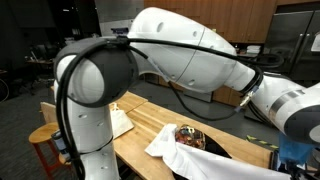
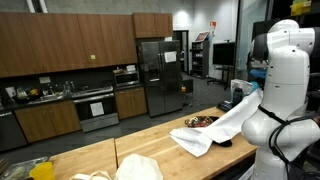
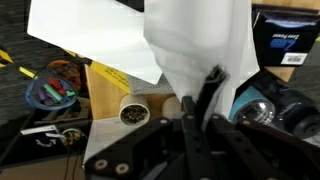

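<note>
White cloth (image 3: 195, 45) is the closest thing we've got. In the wrist view the gripper (image 3: 203, 92) has its black fingers (image 3: 213, 80) pressed together on a fold of it, and the fabric fills the middle of the frame. In both exterior views we see one end held up off the wooden counter (image 2: 120, 145), while the rest trails down onto the boards right beside a black cloth with a colourful print. Just past the gripper we also spot a small round jar (image 3: 132, 112) and a blue box (image 3: 290, 45). Farther along the counter sits a second white bundle (image 2: 135, 168). Way back, the kitchen wall has a steel fridge (image 2: 160, 75) and an oven (image 2: 97, 105) under brown cabinets (image 2: 70, 45).
</note>
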Tool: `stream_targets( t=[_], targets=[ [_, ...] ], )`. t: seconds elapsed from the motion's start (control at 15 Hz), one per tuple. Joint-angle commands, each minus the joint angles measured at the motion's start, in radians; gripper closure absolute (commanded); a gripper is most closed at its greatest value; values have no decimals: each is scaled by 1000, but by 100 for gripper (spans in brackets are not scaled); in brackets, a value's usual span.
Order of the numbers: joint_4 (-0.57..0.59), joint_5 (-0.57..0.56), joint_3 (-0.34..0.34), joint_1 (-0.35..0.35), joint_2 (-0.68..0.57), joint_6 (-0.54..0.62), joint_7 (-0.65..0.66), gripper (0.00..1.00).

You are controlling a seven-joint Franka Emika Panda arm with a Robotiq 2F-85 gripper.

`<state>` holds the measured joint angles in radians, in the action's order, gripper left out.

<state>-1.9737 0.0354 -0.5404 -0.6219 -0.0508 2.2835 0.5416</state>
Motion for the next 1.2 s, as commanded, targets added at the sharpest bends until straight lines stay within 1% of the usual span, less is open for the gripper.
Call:
stream_targets(
  t=[0.0,0.07,0.27,0.47,0.53,0.6,0.67,0.73,0.87,0.93,1.13],
  targets=[
    [69,-57,-9,11,-108,-72,78,99],
    [27,-19,-9,7,-67,-23,37,96],
    [48,-37,-10,15,-120,-38,58,96],
    [59,-39,-11,16,-120,-51,59,96],
    [61,-39,-11,15,-119,-53,59,71],
    [57,-48,-14,17,-102,-47,54,70],
    [59,-42,-15,17,-79,-49,55,65],
    [62,-38,-12,16,-118,-47,58,85],
    [69,-38,-13,16,-111,-47,58,71],
    [69,-38,-13,16,-106,-47,58,66],
    [69,-39,-13,15,-102,-47,58,65]
  ],
)
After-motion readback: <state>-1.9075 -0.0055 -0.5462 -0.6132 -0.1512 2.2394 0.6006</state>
